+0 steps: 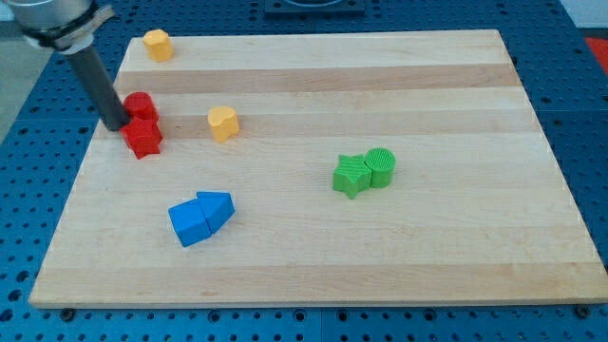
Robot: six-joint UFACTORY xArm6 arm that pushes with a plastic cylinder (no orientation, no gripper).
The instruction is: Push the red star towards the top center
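The red star lies at the view's left on the wooden board. A red round block touches it just above. My tip stands at the left of these two red blocks, close against them, about level with the seam between them. The rod rises from there to the view's top left.
A yellow block sits near the top left corner. Another yellow block lies right of the red pair. A blue cube and a blue wedge-like block touch at lower left. A green star and a green cylinder touch at centre right.
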